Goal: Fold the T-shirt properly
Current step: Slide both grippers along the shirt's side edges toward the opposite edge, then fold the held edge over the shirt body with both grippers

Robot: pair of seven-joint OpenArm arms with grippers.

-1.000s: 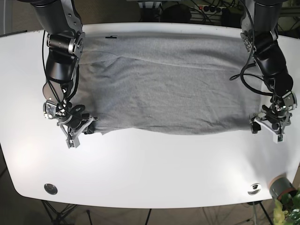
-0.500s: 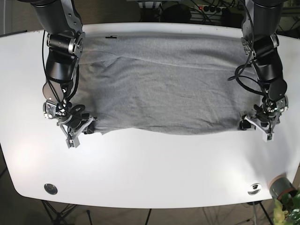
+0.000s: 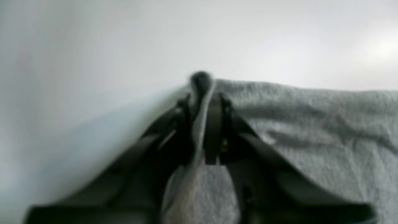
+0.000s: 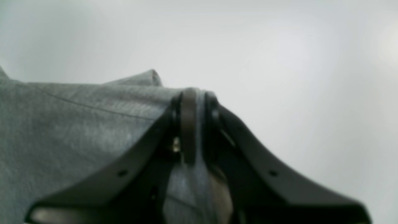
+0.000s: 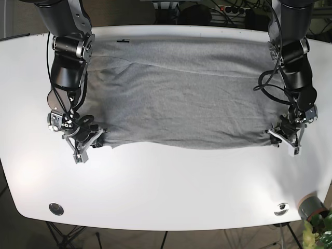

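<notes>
A grey T-shirt point(image 5: 187, 93) lies spread wide across the white table point(image 5: 171, 181). My left gripper point(image 5: 283, 136) sits at the shirt's near right corner, shut on the fabric. In the left wrist view the T-shirt point(image 3: 311, 124) has its edge pinched between the black fingers point(image 3: 214, 121) of my left gripper point(image 3: 201, 102). My right gripper point(image 5: 89, 142) is at the near left corner, shut on the hem. The right wrist view shows the T-shirt point(image 4: 62, 124) folded over and clamped inside my right gripper point(image 4: 194, 102).
A small black mark point(image 5: 123, 40) lies on the shirt by its far left edge. Two round metal fittings point(image 5: 56, 209) point(image 5: 281, 208) sit near the front edge. A grey pot with a plant point(image 5: 314, 210) stands off the front right corner.
My left gripper has slid leftward along the near edge onto the shirt's right corner and shut on it. The right gripper has stayed in place on the left corner.
</notes>
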